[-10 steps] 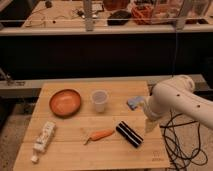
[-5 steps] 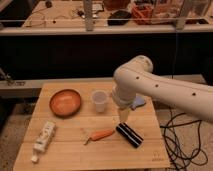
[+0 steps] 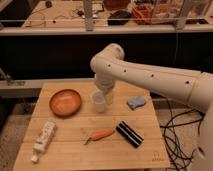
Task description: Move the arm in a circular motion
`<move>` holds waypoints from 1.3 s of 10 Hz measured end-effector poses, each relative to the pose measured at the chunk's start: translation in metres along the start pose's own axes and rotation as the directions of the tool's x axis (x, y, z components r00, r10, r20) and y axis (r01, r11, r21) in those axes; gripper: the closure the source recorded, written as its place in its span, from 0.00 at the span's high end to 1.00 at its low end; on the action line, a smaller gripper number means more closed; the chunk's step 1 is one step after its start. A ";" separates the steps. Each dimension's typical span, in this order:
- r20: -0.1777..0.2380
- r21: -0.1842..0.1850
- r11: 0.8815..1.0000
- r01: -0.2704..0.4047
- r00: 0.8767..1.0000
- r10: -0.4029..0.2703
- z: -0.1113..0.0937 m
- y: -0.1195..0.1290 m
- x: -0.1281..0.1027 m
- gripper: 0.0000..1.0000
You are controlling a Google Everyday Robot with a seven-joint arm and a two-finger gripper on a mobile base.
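The cream-white arm (image 3: 150,77) reaches in from the right edge across the back of the wooden table (image 3: 65,155). Its bulbous joint (image 3: 110,57) sits above the table's middle. The gripper (image 3: 107,95) hangs down from that joint, right beside and partly behind a white cup (image 3: 98,102). It holds nothing that I can see.
On the table lie an orange bowl (image 3: 65,101) at the left, a blue sponge (image 3: 136,102) at the right, a carrot (image 3: 101,134), a black striped block (image 3: 129,134) and a white tube (image 3: 44,137). Cables (image 3: 175,125) hang off the right. A dark bench stands behind.
The arm has swept steadily leftward over the table, from its right edge to above the cup. The table objects have not moved.
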 end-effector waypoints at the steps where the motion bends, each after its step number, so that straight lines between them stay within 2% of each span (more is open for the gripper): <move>1: -0.010 -0.004 1.000 -0.007 1.000 0.007 0.016 -0.008 0.016 0.80; 3: -0.035 -0.007 0.999 -0.033 0.999 0.032 0.030 -0.003 0.048 0.80; 5: -0.065 -0.004 0.997 -0.077 0.995 0.077 0.036 0.021 0.091 0.80; 9: -0.118 0.011 0.982 -0.190 0.975 0.190 0.035 0.089 0.169 0.80; 10: -0.128 0.011 0.977 -0.214 0.969 0.213 0.034 0.107 0.180 0.80; 11: -0.140 0.013 0.967 -0.255 0.957 0.254 0.032 0.140 0.190 0.80; 13: -0.145 0.015 0.952 -0.305 0.942 0.304 0.025 0.185 0.184 0.80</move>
